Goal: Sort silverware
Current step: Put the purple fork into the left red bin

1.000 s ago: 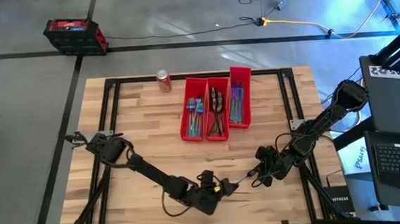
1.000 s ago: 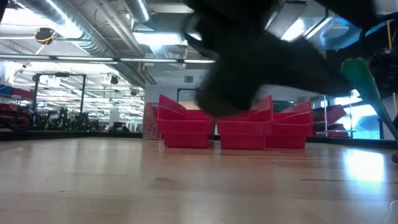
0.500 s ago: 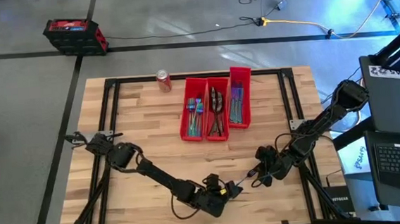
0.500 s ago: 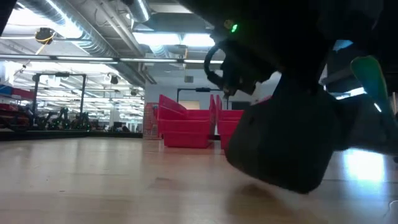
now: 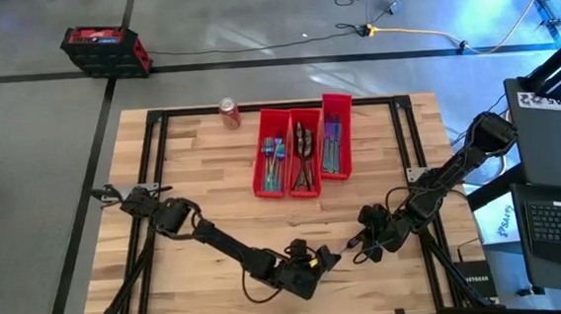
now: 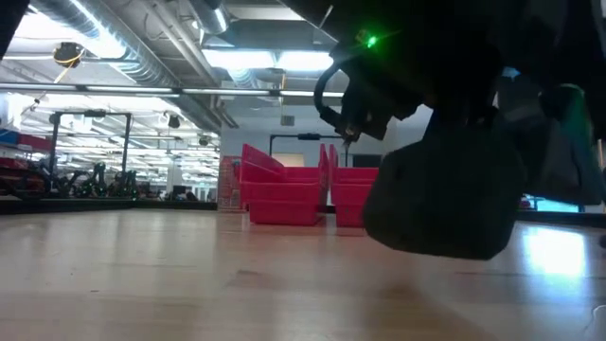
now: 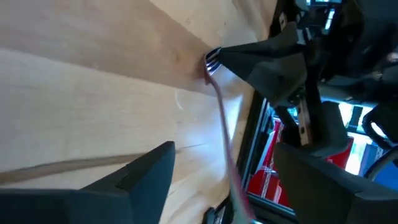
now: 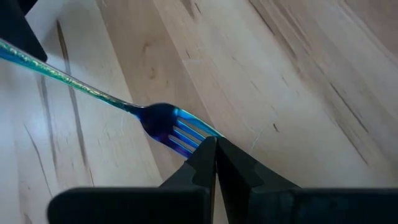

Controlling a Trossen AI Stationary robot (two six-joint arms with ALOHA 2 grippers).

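From overhead I have both arms low at the near edge of the worktop, around six o'clock from the three red bins. My right end effector is pinched fully shut on the tines of an iridescent blue fork, which it holds just above the wood; in the high view the fork spans the gap between the two arms, its handle running out toward nine o'clock. My left end effector sits at the handle end, fingers spread apart on either side of the fork's shaft, and I cannot tell from any view whether they touch it. The rest of the silverware lies in the bins at twelve o'clock from the fork: teal pieces in the left bin, darker ones in the middle, bluish-purple ones in the right. A red soda can stands at ten o'clock from the bins, near the far edge. In the low view a dark arm body fills the upper right, with the bins behind it.
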